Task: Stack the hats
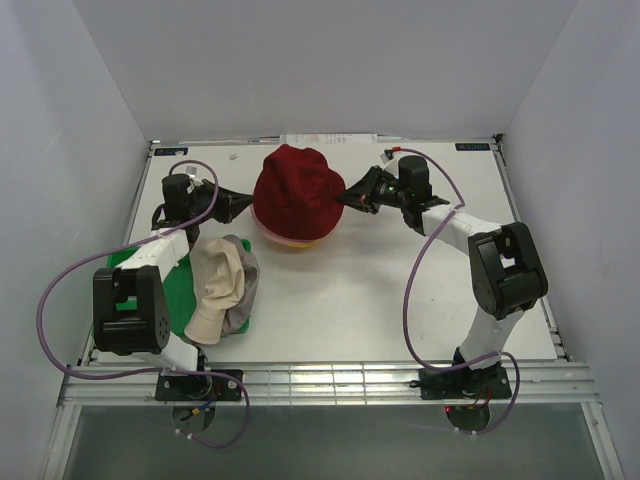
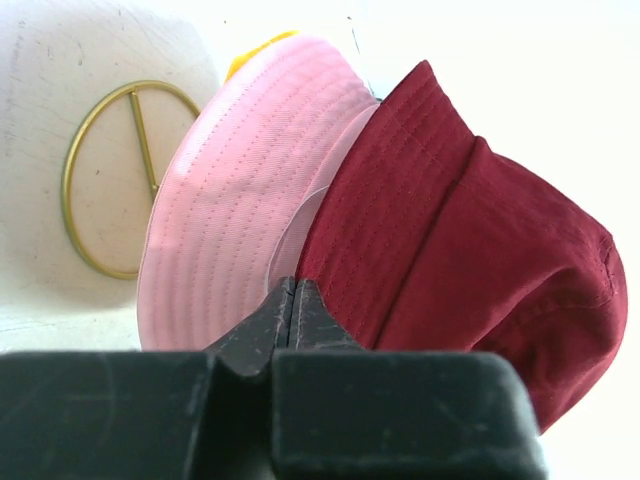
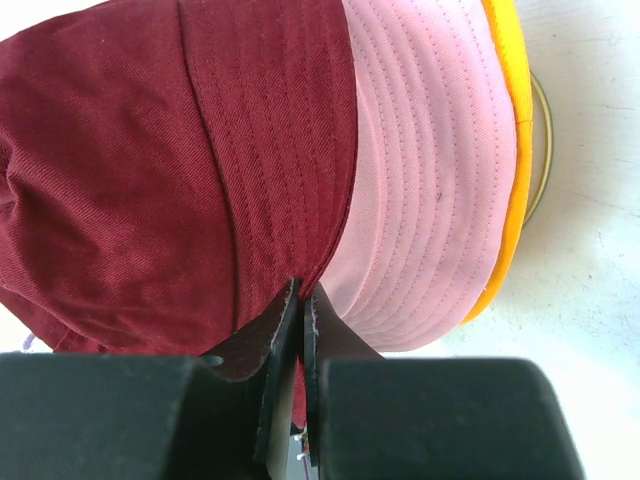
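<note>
At the left of the table [image 1: 400, 300] we see the green tray [image 1: 172, 290], partly under the left arm. Overlapping its right edge lies the cream-beige hat [image 1: 215, 275], crumpled on top of the grey hat [image 1: 246, 295], whose fabric shows along the right side and beneath it.

Beyond these, the left gripper [image 1: 247, 205] reaches in to the left side of the stack. In its wrist view the two fingertips are pressed together right at the brim edge where pink and dark red meet. We cannot tell whether any cloth is caught between them.

At the far middle of the table stands the stack: the dark red hat [image 1: 295, 190] on top, crown up, with the pink hat [image 2: 230, 200] beneath it and the yellow-orange hat [image 3: 512, 120] lowest, showing only as a thin rim. In the left wrist view a gold wire ring [image 2: 143, 140] lies flat on the table below the pink brim.

On the right, the right gripper [image 1: 350, 197] meets the stack's right side. Its jaws are nearly together and pinch the dark red hat's brim, whose fabric runs into the slit between them.
</note>
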Robot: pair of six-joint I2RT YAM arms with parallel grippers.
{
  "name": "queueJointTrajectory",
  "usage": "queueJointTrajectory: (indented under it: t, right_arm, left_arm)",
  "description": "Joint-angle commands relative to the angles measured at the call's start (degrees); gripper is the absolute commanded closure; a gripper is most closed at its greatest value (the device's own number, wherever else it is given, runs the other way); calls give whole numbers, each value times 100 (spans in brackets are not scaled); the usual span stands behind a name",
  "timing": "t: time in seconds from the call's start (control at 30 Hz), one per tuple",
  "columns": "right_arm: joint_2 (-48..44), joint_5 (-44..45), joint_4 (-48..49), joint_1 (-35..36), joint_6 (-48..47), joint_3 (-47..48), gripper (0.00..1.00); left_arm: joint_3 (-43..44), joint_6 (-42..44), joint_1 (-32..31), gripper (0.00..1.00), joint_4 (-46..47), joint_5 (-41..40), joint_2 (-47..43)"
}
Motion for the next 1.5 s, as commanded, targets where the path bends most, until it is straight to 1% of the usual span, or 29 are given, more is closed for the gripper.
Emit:
queueJointTrajectory:
  t: [0.0, 0.07, 0.17, 0.2, 0.3, 0.43, 0.5, 0.73, 0.93, 1.17, 1.3, 1.47]
  right_arm:
    - [-114, -9, 39, -36, -74, 50, 92]
    - [-105, 35, -163, -36, -119, 155, 92]
    - [-62, 114, -461, -36, -233, 313, 92]
    - [-44, 132, -558, -36, -268, 357, 92]
    - [44, 150, -752, -36, -295, 489, 92]
    - [193, 220, -1050, -27, -365, 665, 92]
    - [272, 229, -1279, -36, -417, 806, 92]
    - [580, 290, -1824, -27, -637, 1087, 92]
    - [712, 325, -1851, -27, -734, 877, 92]
    - [827, 439, -2141, -27, -1032, 824, 92]
    - [598, 396, -1852, -18, -963, 482, 92]
    - [379, 299, -1693, -1, -901, 358, 88]
  left_arm:
    - [188, 164, 20, 100, -171, -85, -10]
    - [285, 339, 20, 100, -348, -165, -1]
    - [548, 664, 20, 100, -874, -410, 60]
    - [697, 770, 20, 100, -1233, -498, 104]
    - [865, 1131, 20, 100, -1770, -832, 148]
    - [1041, 1465, 20, 100, -2194, -1184, 288]
    - [1059, 1570, 20, 100, -2325, -1228, 385]
    - [1015, 1659, -77, 100, -2440, -1351, 596]
    - [1032, 1677, -86, 100, -2511, -1422, 649]
    - [1032, 1773, -86, 100, -2607, -1483, 676]
    - [1093, 1817, -86, 100, -2607, -1422, 667]
    - [1453, 1896, -86, 100, -2792, -1369, 676]
